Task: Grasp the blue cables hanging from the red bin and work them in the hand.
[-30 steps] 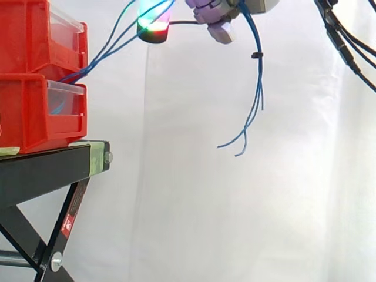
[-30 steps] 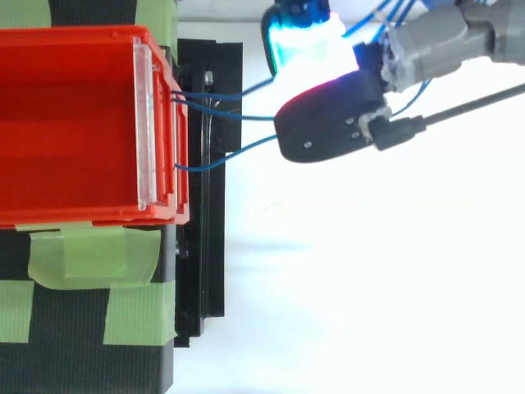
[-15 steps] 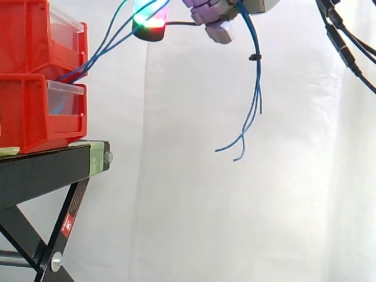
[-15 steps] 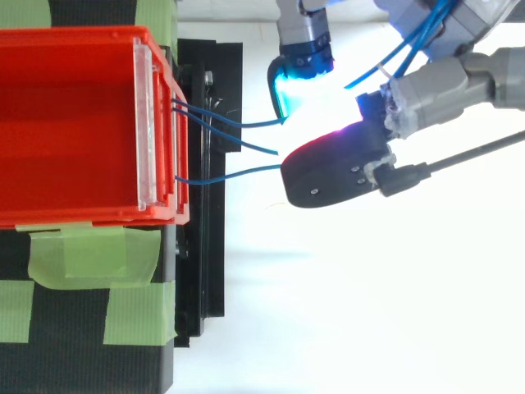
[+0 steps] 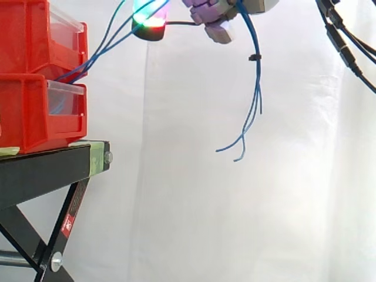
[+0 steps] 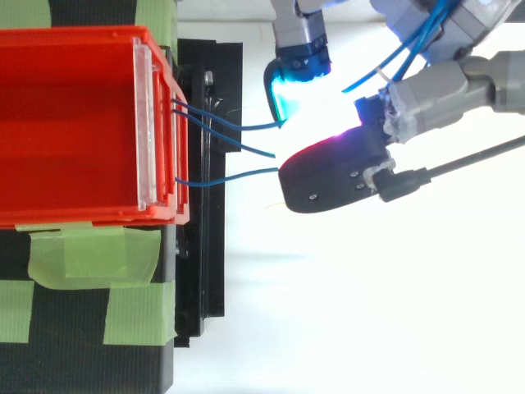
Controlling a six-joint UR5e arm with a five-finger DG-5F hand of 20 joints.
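White curtain (image 5: 235,223) behind. A black stand (image 5: 41,170) sits low and to the left of the fingers (image 6: 328,176) and carries stacked red bins (image 5: 23,111).

The blue cables (image 5: 257,88) leave the lower bin's front and climb to the hand (image 5: 214,12). They pass through it, and the loose ends dangle below the fingers on the side away from the bins. The fingers are curled round the bundle and hold it, with the glowing pads pointing toward the bins. From above, three strands fan out between the bin lip and the pads.

Step in hand, as I read it: working the cables within the grip.

To do it well:
- Shift the fingers in small moves so no strand slips out.
- Keep some slack on the bin side, since a hard pull could drag the bins.
- Watch that the hanging ends don't snag.
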